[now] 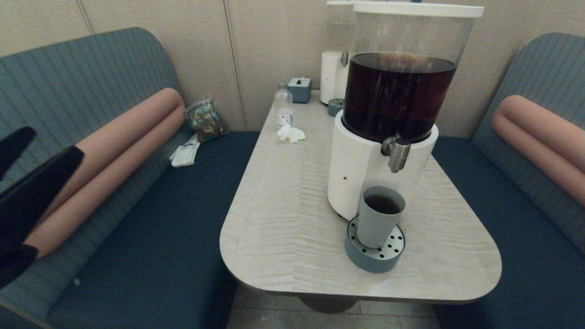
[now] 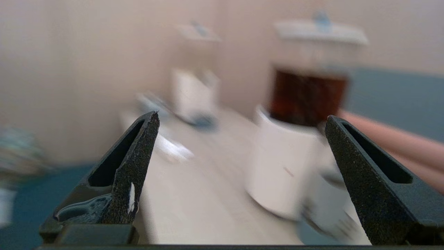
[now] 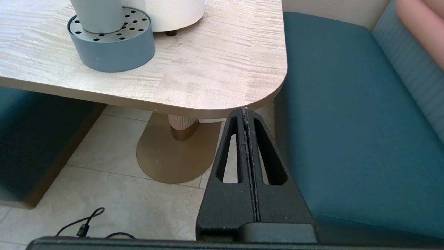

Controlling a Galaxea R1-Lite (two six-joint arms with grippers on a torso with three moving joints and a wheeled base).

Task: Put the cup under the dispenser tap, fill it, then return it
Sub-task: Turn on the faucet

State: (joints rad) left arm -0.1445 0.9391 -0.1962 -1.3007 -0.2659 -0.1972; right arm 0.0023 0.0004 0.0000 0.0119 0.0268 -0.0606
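The grey-blue cup point(image 1: 380, 215) stands upright on the round drip tray point(image 1: 374, 252), right below the metal dispenser tap point(image 1: 398, 154), with dark liquid inside it. The big dispenser point(image 1: 388, 114) holds dark tea in its clear tank. My left gripper point(image 1: 27, 155) hangs open at the far left, over the bench and well away from the table; its fingers point(image 2: 138, 163) stand wide apart with nothing between them. The cup point(image 2: 333, 194) shows blurred ahead of it. My right gripper point(image 3: 246, 114) is shut and empty, low below the table's near right corner. The cup's base point(image 3: 97, 15) shows on the tray point(image 3: 114, 48).
A small clear bottle point(image 1: 283, 107), a crumpled tissue point(image 1: 291, 133), a tissue box point(image 1: 299, 89) and a slimmer white dispenser point(image 1: 336, 68) stand at the table's far end. Blue benches with pink bolsters point(image 1: 114, 151) flank the table point(image 1: 283, 219). A cable point(image 3: 83, 222) lies on the floor.
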